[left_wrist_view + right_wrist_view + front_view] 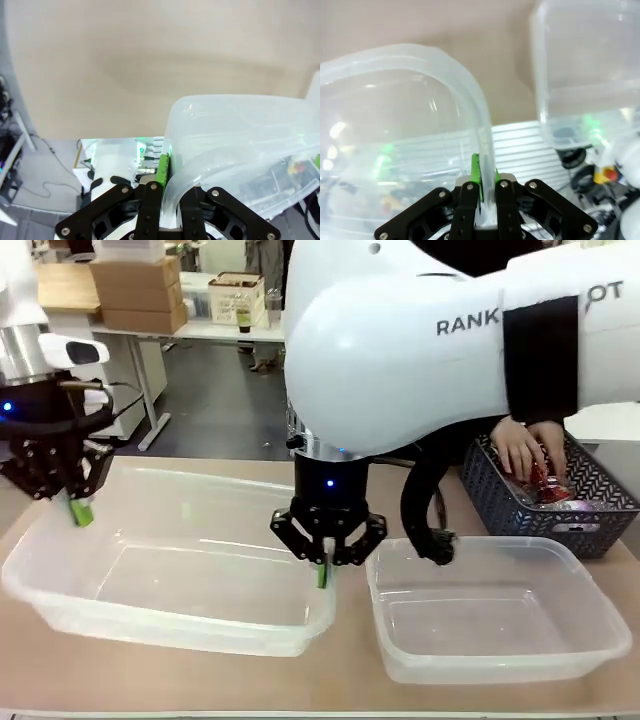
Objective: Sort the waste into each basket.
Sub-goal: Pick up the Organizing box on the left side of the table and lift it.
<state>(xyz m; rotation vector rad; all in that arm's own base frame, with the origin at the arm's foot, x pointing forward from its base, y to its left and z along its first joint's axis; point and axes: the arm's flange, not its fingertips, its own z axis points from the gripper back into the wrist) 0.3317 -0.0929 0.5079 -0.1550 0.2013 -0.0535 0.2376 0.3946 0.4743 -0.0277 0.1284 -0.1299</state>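
Two clear tubs are side by side, the smaller on the tan bench point(350, 680) and the larger held up off it, and both are empty. The larger tub point(170, 570) is on the robot's left, the smaller tub point(495, 615) on its right, with a narrow gap between them.

Each arm grips the larger tub by its rim. The left tool point(80, 508) is closed on the rim at the tub's far left corner; in the left wrist view its green pad point(162, 167) presses against the rolled edge of the larger tub point(240, 150), which runs between the two black fingers. The right tool point(323, 575) is closed on the rim at the tub's right end, just beside the smaller tub. In the right wrist view the curved rim of the larger tub point(420, 100) passes down between the fingers, with a green pad point(476, 172) tight against it, and the smaller tub point(585, 75) stands apart at upper right.

At the far right of the bench stands a dark grey lattice basket point(500, 495). A person's hand point(530, 445) reaches into it, touching red-and-silver waste point(545, 483) that lies inside. None of the waste is in either clear tub.
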